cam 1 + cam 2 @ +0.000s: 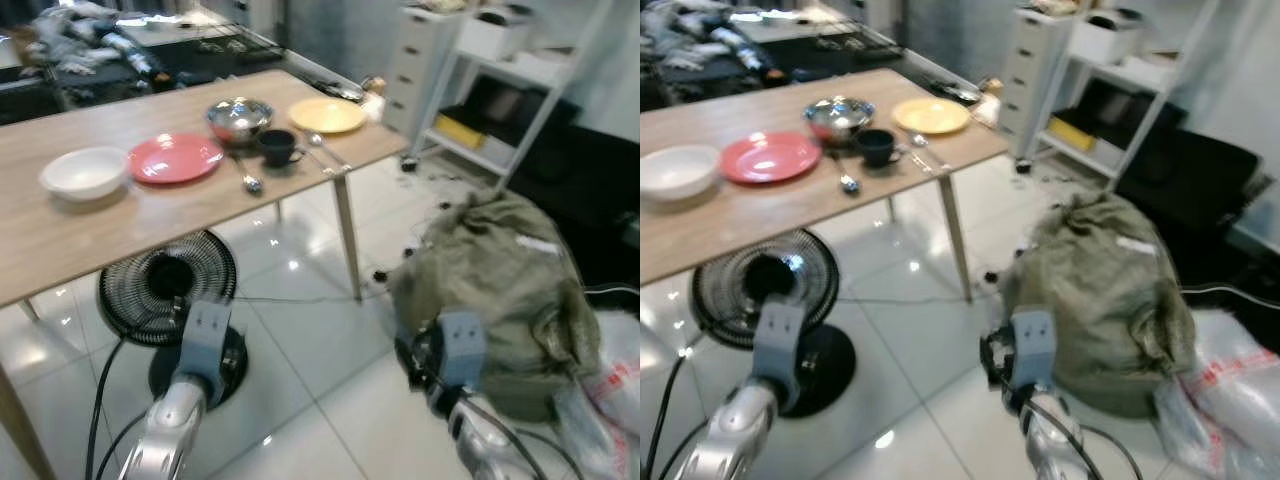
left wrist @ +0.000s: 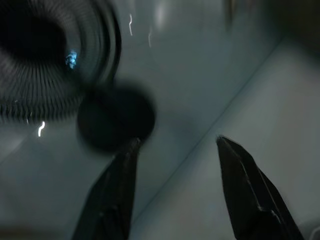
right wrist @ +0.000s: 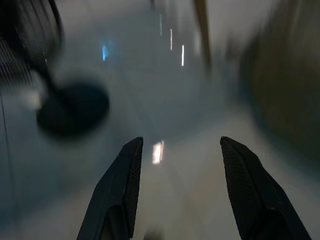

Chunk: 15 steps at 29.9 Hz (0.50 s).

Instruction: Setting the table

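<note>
Wooden tabletop (image 1: 60, 235) crosses the upper left of the frame, slanting up toward centre. On it, left to right: white bowl (image 1: 85, 172) at far left; red plate (image 1: 175, 157) just beside it; a spoon (image 1: 248, 178) lying near the front edge, below the steel bowl; steel bowl (image 1: 240, 119) behind, near the black mug (image 1: 277, 146); a second piece of cutlery (image 1: 325, 150) running from the mug's right toward the table corner, type unclear in the blur; yellow plate (image 1: 326, 115) at the right end of the row. Under the tabletop, lower left, a black floor fan (image 1: 165, 285) stands on white glossy floor tiles (image 1: 300, 340), its round base beside the left arm. Left hand (image 2: 172, 145) hangs low over the tiles, fingers spread apart, nothing between them; fan grille and base show beyond it, blurred. Right hand (image 3: 180, 145) likewise low over the floor, fingers parted and empty. Right of centre, an olive-green bag (image 1: 500, 290) slumps on the floor, touching a white plastic sack (image 1: 610, 390) at lower right. Upper right: white drawer unit (image 1: 415, 65) and a white shelf rack (image 1: 520, 90).
</note>
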{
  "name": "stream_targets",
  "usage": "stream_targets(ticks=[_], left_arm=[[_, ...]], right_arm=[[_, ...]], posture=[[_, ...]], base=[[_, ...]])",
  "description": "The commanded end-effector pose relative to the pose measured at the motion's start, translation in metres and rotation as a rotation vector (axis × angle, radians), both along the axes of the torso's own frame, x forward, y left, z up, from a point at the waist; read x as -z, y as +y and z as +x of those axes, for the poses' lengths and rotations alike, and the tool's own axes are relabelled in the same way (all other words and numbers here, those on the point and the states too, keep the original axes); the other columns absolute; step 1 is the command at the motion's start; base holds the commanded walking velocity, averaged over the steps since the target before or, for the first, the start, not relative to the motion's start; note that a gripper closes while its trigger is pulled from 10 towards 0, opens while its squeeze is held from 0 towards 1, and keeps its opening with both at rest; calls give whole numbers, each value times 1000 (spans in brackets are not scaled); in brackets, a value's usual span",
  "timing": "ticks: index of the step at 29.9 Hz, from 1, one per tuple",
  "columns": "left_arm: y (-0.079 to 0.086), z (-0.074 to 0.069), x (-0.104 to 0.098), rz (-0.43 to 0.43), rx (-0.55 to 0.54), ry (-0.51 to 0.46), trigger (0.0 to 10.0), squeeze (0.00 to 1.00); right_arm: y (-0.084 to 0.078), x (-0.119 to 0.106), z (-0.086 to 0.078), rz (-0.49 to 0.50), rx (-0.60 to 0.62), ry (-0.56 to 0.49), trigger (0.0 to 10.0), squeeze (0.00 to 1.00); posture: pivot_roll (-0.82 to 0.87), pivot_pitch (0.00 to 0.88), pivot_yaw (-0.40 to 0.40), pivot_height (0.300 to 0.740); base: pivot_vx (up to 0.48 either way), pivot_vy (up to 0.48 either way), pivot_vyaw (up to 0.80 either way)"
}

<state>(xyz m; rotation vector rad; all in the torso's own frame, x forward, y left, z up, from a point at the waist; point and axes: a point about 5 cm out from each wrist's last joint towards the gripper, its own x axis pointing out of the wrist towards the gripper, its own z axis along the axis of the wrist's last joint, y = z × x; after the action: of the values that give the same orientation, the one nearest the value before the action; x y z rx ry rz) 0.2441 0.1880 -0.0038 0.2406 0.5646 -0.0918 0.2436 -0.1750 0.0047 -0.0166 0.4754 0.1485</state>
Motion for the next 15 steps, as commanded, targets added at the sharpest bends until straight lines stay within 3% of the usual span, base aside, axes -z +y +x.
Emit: stream_targets(ticks=[1, 2, 8, 15], left_arm=[[1, -10, 17, 39, 32, 75, 10000, 0], [5, -18, 25, 37, 22, 128, 10000, 0], [11, -34, 44, 55, 30, 223, 10000, 0], [8, -47, 60, 64, 108, 306, 10000, 0]], right_arm=[[-13, 20, -14, -39, 32, 79, 10000, 0], [-19, 30, -23, -38, 68, 131, 10000, 0], [-36, 60, -53, -44, 178, 277, 10000, 0], [-41, 89, -94, -51, 221, 458, 10000, 0]], posture=[[-59, 0, 78, 740], [-62, 0, 78, 740], [-70, 0, 81, 740], [-79, 0, 88, 740]], base=[[0, 0, -788], [0, 0, -788], [0, 0, -788], [0, 0, -788]])
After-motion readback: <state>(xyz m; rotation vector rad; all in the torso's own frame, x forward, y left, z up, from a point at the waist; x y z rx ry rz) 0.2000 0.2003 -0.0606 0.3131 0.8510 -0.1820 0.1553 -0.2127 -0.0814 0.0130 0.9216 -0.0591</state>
